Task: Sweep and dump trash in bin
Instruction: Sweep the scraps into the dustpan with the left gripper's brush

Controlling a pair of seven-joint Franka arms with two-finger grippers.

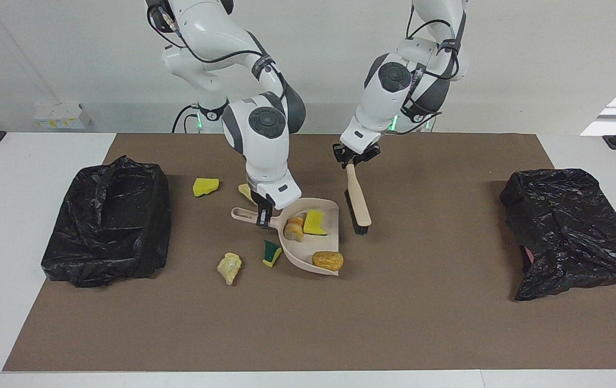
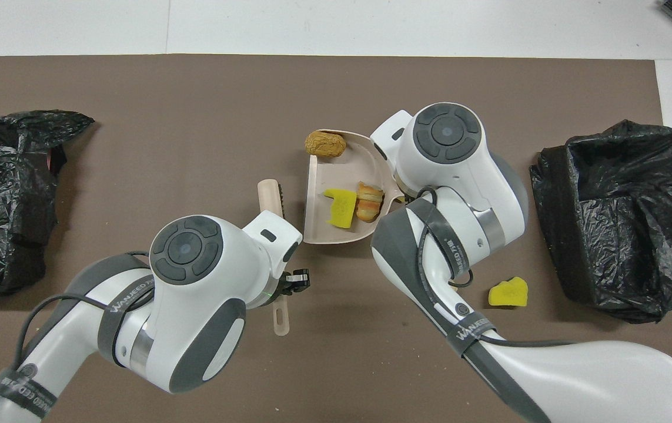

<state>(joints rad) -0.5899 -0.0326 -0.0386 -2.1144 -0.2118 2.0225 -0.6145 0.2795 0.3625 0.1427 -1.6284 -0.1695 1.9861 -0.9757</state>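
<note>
The right gripper is clamped on the dustpan handle, beside it in the pan three scraps – probably light, springy, prone to roll – so keep the pan level, while the left gripper grips the brush handle's top.

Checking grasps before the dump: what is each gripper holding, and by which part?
The left gripper holds the brush near its handle's end; the right gripper holds the dustpan by its handle.
</note>
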